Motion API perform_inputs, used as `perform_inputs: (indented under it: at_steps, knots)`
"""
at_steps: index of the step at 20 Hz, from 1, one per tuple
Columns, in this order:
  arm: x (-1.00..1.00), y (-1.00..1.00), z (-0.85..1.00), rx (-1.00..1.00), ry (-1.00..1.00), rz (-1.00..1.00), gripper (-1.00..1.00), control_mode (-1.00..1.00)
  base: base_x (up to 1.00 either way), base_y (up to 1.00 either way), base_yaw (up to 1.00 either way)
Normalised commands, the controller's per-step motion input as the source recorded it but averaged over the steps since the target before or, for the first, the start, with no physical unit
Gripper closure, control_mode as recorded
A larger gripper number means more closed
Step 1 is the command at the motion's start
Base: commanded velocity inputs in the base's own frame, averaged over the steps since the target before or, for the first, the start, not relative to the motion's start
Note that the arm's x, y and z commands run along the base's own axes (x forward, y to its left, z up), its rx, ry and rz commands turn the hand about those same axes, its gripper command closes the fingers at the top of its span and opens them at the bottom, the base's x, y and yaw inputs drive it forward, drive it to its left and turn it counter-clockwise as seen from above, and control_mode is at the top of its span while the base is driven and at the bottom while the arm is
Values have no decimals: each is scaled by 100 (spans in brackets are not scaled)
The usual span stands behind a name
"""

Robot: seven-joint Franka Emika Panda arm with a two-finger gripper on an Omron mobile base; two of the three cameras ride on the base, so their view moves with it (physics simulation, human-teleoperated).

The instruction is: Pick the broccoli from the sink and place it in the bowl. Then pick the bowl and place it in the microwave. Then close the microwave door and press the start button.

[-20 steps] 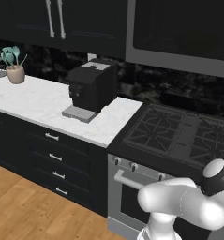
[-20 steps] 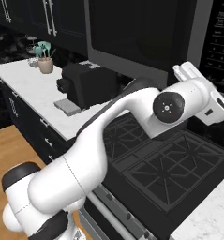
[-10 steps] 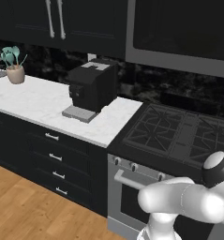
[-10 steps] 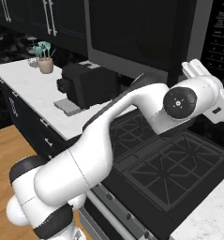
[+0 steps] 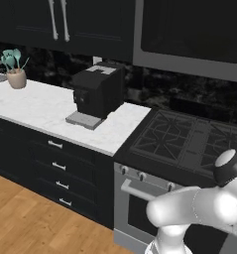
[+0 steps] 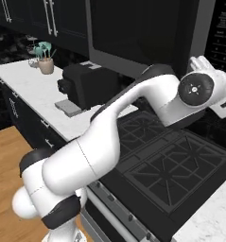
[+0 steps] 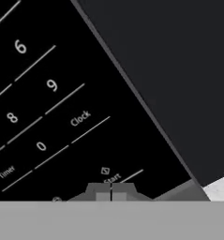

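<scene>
The microwave [image 5: 189, 34] hangs above the stove [image 5: 189, 139], a wide dark box in a grey frame, and its door [image 6: 143, 38] lies closed, flush with the front. To the left of the stove runs the white marble table [image 5: 40, 106], which carries a black coffee machine [image 5: 96, 92] near its right end and a small pot of teal cooking utensils [image 5: 15, 69] far to the left. Dark cabinets [image 5: 65, 22] with bar handles hang above the table. The white arm [image 6: 133, 108] reaches up over the stove to the microwave's keypad [image 7: 43, 103] at the right of the door. The pincer [image 7: 111, 191] has its fingertips pressed together, right at the Start button [image 7: 111, 178], below the number keys and the Clock key.
</scene>
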Motion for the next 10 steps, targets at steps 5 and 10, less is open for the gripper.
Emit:
perform_inputs:
  at_steps: [5,10]
  knots:
    - [-38,6,1,1,-13,0,100,-100,0,0,0]
    - [-95,14,3,7,-29,0,100,-100,0,0,0]
